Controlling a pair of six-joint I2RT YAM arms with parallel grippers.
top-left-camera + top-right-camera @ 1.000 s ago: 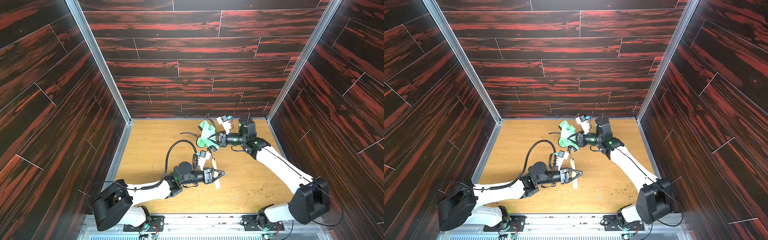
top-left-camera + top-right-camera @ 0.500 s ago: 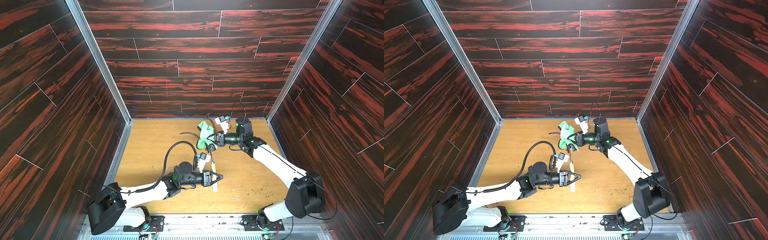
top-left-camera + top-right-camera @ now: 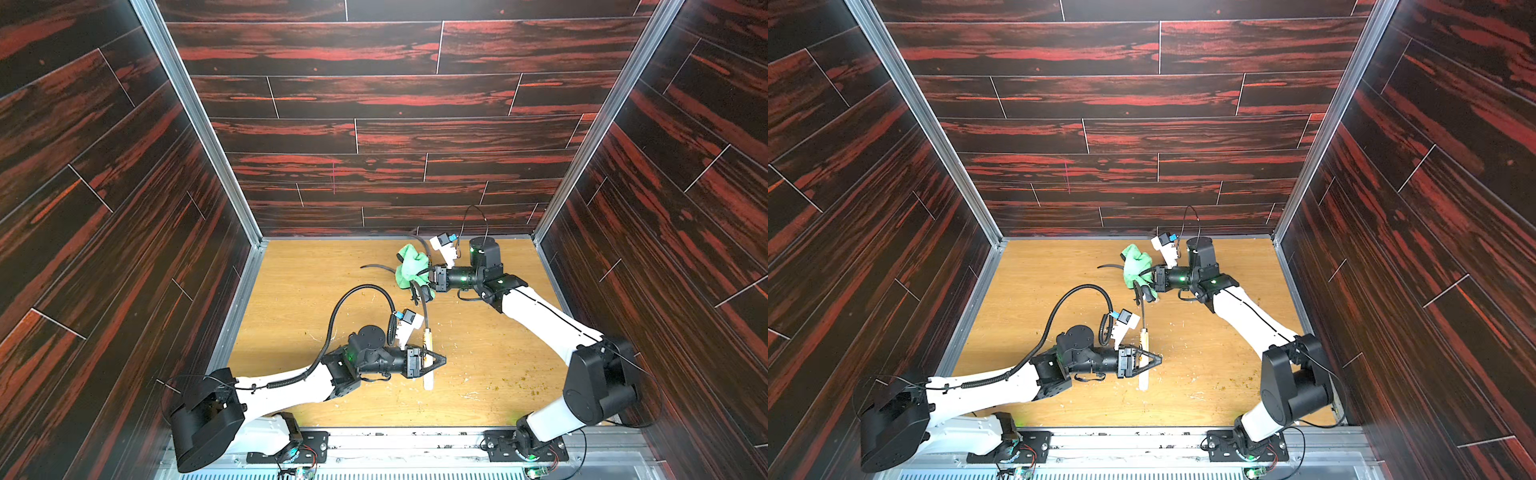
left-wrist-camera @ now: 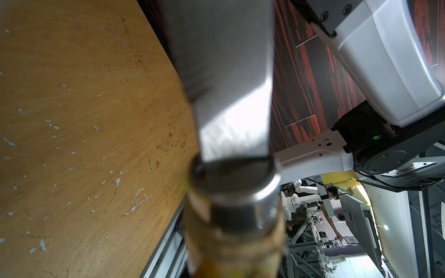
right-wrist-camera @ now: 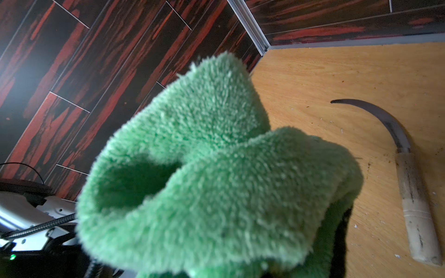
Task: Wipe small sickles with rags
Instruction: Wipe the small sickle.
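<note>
1. Grip: left hand [image 3: 434, 360] clamped on the pale handle of a small sickle [image 3: 427, 337]; right hand [image 3: 428, 283] pinching the bunched green rag [image 3: 409, 266].
2. Sickle's long axis runs from left hand straight toward right hand; blade tip at the rag, contact unclear.
3. Right hand is nearer the blade, so the stroke is likely its job; second sickle [image 5: 409, 192] lies flat on the surface [image 3: 324, 291] beyond.

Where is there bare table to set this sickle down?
Bare: left side of the table, between the left wall rail and the cable loop; also the front right, between the held sickle and the right arm. Crowded: around the rag and lying sickle.
</note>
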